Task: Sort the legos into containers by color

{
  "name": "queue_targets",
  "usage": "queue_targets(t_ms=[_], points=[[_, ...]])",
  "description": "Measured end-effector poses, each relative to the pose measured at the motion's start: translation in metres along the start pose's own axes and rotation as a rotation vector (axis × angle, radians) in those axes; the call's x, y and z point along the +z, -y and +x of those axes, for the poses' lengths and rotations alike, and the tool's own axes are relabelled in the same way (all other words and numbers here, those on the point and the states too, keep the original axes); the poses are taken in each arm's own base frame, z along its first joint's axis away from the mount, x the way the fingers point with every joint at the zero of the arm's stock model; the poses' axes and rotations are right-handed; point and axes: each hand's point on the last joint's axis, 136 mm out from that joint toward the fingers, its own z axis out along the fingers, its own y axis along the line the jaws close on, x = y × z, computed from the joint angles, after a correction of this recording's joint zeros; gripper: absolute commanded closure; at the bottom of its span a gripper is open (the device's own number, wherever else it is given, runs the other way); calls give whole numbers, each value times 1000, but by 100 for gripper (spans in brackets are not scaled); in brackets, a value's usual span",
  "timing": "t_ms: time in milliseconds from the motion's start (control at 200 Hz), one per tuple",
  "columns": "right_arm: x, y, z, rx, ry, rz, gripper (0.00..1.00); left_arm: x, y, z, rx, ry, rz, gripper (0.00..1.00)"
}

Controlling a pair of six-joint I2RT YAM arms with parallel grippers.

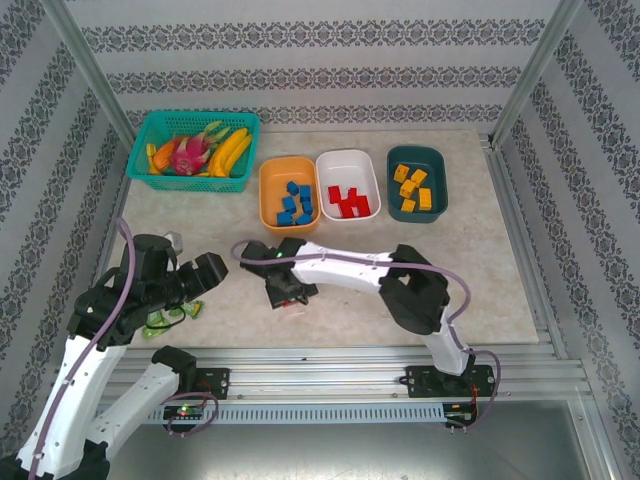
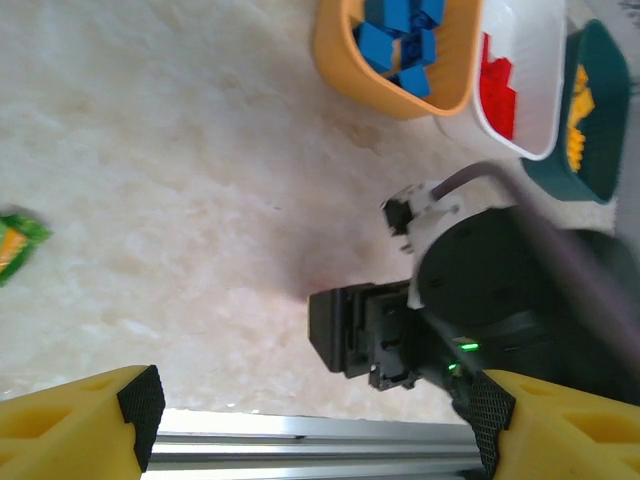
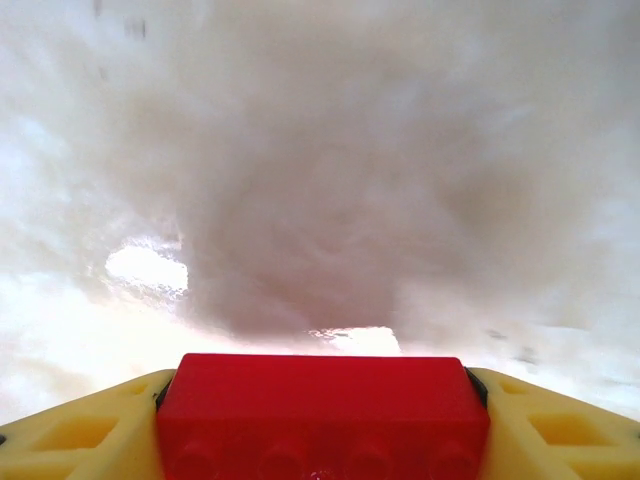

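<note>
I am looking down on a pale, marbled beige tabletop (image 1: 480,260) inside a booth. Wallpaper (image 1: 300,40) with grey ornamental stripes covers its walls, aluminium frame posts (image 1: 90,70) stand at the corners, and a metal rail (image 1: 320,360) runs along the near edge.

Far to the left of the white tub (image 1: 348,156), by the back wall, a teal mesh basket (image 1: 195,115) holds fruit (image 1: 215,150). Nearer to me, and also well left of the white tub, the left gripper (image 1: 212,270) hangs over bare surface. In its own camera I see its yellow fingers (image 2: 80,425) spread wide with nothing between them. Small green wrapped packets lie on the table near that arm.

The orange tub (image 1: 268,200) stands just left of the white tub and holds the blue legos (image 1: 295,203). In front of the white tub and a little to its left, the right gripper (image 1: 287,295) is low over the tabletop. Its wrist camera shows it closed on a red lego (image 3: 322,410), which fills the gap between both fingers, with blurred table beyond.

The white tub itself holds the red legos (image 1: 350,203). Just to its right, the dark teal tub (image 1: 392,185) holds the yellow legos (image 1: 412,188). The three tubs stand in a row, close together.
</note>
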Motion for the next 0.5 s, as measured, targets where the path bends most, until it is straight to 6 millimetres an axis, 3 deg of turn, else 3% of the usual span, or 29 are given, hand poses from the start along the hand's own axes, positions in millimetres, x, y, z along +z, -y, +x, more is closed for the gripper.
queue_targets(t_ms=[100, 230, 500], points=[[-35, 28, -29, 69, 75, -30, 45, 12, 15, -1, 0, -33, 62, 18], [-66, 80, -74, 187, 161, -47, 45, 31, 35, -10, 4, -66, 108, 18], [-77, 164, -165, 368, 264, -38, 46, 73, 85, -47, 30, -81, 174, 17]])
